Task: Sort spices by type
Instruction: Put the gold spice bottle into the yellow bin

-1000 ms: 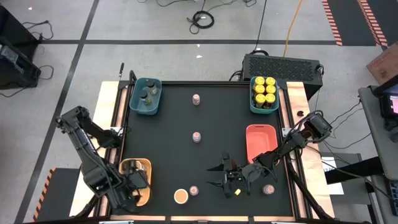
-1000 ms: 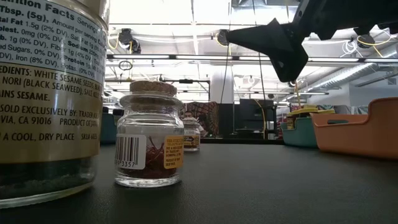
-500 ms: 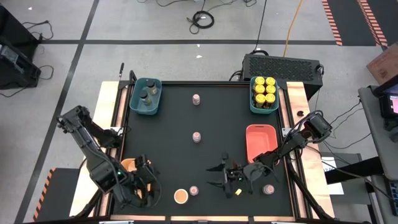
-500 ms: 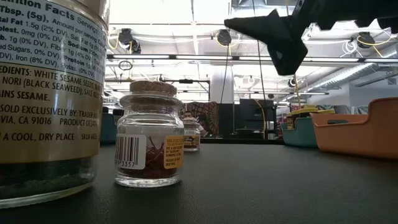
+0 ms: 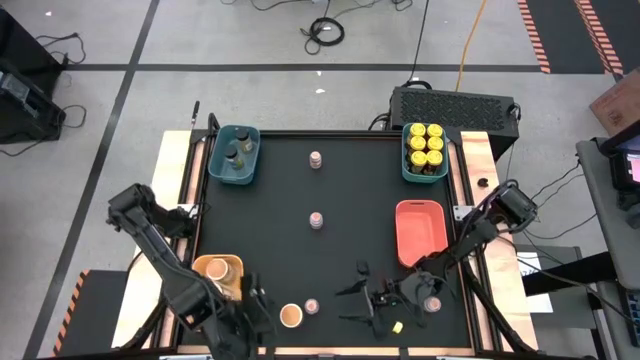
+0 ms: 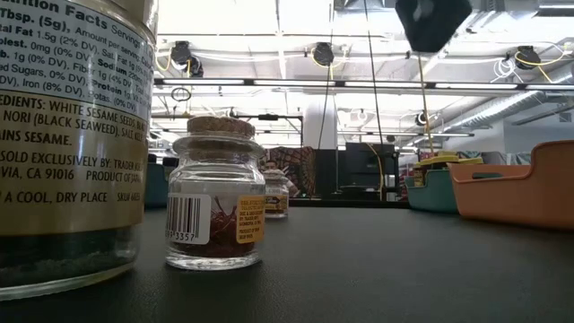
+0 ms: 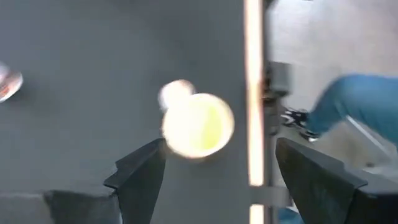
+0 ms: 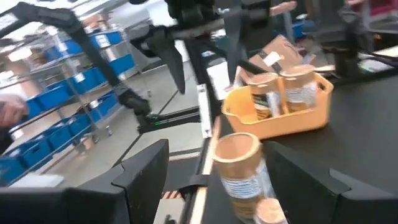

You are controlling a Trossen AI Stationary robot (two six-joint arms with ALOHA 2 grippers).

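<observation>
Hovering above the counter's (image 5: pixel 270 200) near edge, the left gripper (image 5: pixel 252 312) is keeping its fingers spread and empty just beside a tan-lidded jar (image 5: pixel 291 316). The right gripper (image 5: pixel 362 300) is hanging nearby, fingers likewise parted, grasping nothing. Yellow-lidded jars (image 5: pixel 425 143) are filling the far-right teal tray (image 5: pixel 406 165); tan-lidded ones are sitting in the yellow tray (image 5: pixel 230 264); small pinkish-lidded jars (image 5: pixel 316 220) are standing scattered across the counter.

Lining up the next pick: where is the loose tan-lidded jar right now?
In the high view, the tan-lidded jar stands at the table's near edge, left of centre, between the yellow tray and a small pinkish-lidded jar.
</observation>
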